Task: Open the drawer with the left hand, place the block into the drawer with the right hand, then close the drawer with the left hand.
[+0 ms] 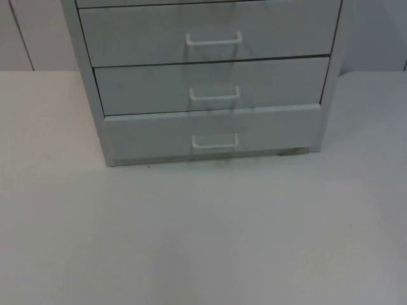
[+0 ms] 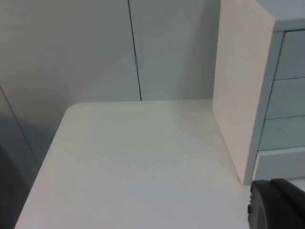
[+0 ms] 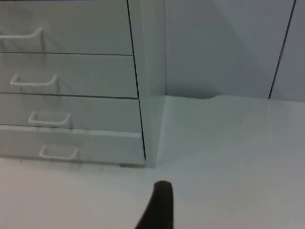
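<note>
At the far side of the table (image 1: 203, 241) stood the drawer cabinet (image 1: 210, 82), all drawers shut; no block was visible, so your placing step risked stalling. The left gripper was shut and the right one part open.

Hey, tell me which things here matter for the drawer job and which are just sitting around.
Part of the job:
- grey drawer cabinet with white handles, all drawers shut
- bottom drawer, standing slightly proud of the others
- left end effector's black fingertip, beside the cabinet's left side
- right end effector's black fingertip, near the cabinet's right front corner

Just there:
- white table top
- grey partition wall
</note>
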